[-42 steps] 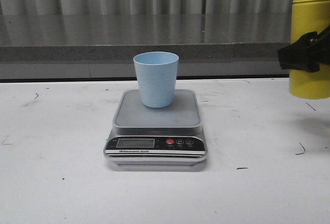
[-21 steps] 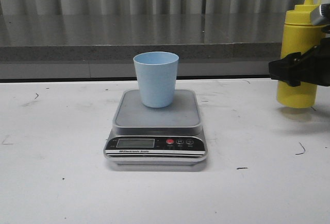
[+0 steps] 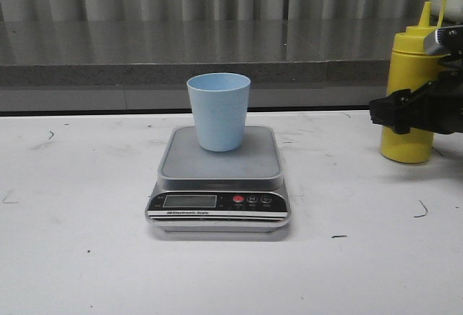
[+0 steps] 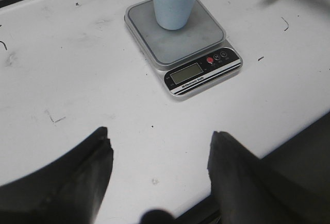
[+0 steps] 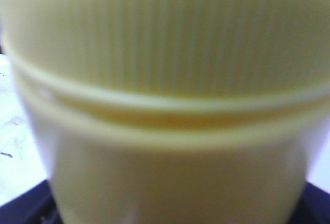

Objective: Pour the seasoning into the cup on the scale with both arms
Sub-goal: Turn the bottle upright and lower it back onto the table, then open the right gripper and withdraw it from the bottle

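Note:
The pale blue cup stands upright on the silver scale at the table's middle; the left wrist view shows the same cup and scale. At the far right the yellow seasoning bottle stands upright with its base at table level. My right gripper is opening around its middle. The bottle fills the right wrist view, blurred. My left gripper hangs open above bare table near the front edge, holding nothing.
A grey counter ledge runs along the back of the white table. The table's front edge shows in the left wrist view. Small dark scuffs mark the tabletop.
The right gripper has lowered the yellow bottle from a raised spot at the right edge of the view down to table level, shifting it a little leftward. Cup and scale have not moved.

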Controlling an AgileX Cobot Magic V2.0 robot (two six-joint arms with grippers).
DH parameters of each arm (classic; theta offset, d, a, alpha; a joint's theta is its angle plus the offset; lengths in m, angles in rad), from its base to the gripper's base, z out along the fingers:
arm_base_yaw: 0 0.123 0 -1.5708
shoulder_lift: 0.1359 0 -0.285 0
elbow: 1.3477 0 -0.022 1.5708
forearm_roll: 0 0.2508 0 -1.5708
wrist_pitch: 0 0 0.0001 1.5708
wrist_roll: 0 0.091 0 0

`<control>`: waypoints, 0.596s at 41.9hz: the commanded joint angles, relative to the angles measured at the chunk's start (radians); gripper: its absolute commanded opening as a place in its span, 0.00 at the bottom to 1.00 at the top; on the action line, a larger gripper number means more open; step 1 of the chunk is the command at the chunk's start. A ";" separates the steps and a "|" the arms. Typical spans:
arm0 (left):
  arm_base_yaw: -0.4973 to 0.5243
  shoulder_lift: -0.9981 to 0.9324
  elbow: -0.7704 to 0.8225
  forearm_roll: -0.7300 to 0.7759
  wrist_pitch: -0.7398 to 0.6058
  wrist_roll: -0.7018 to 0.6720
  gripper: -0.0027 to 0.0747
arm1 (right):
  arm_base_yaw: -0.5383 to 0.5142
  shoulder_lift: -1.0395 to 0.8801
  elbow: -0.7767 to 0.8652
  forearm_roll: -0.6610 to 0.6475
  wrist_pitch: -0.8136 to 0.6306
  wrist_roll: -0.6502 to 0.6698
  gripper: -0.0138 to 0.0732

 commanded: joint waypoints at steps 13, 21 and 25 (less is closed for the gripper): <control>-0.008 0.001 -0.027 -0.008 -0.070 -0.003 0.56 | -0.009 -0.090 0.040 0.020 -0.085 -0.008 0.91; -0.008 0.001 -0.027 -0.008 -0.070 -0.003 0.56 | -0.009 -0.170 0.129 0.023 -0.078 -0.013 0.91; -0.008 0.001 -0.027 -0.008 -0.070 -0.003 0.56 | -0.009 -0.220 0.172 0.037 -0.017 -0.027 0.91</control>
